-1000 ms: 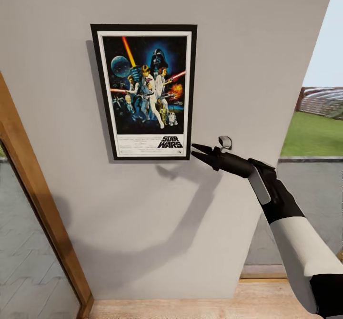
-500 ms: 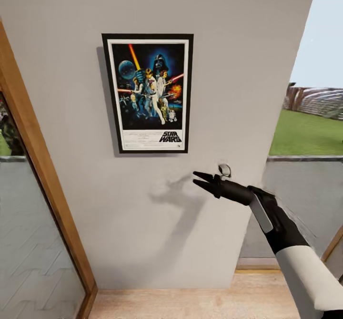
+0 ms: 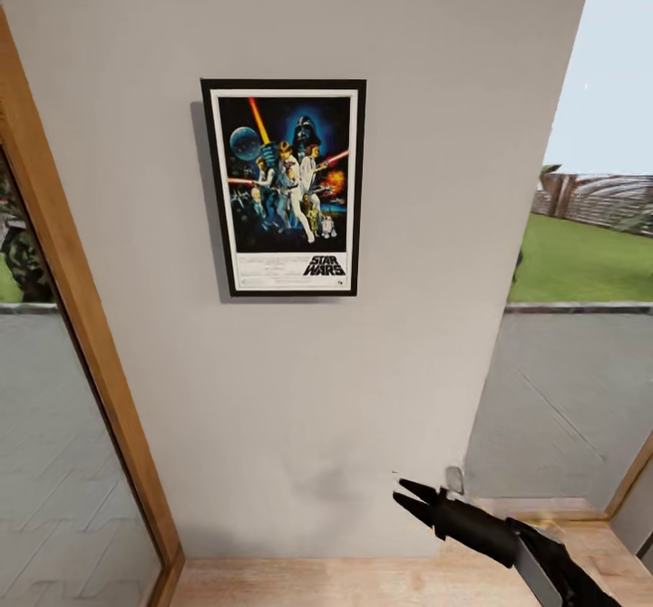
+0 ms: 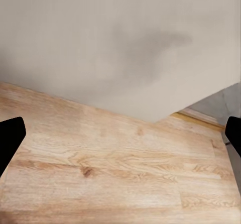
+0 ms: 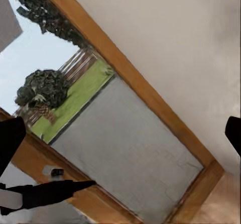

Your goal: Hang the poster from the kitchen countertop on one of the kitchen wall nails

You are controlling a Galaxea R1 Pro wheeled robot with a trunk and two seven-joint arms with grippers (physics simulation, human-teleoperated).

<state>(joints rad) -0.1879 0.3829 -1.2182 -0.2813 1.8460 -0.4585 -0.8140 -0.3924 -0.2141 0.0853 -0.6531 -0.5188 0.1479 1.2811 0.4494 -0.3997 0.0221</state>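
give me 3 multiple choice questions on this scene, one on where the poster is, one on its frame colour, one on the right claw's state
1. Where is the poster?
A. flat on the wooden floor
B. up on the grey wall
C. held in the right claw

2. What colour is its frame?
A. black
B. gold
C. red

3. What state is the right claw in?
A. shut on the poster
C. shut on a nail
B. open and empty

Answers: 1 B, it sits flat on the wall above the arm. 2 A, a thin black edge rings the white border. 3 B, its fingers are spread with nothing between them, low near the floor.
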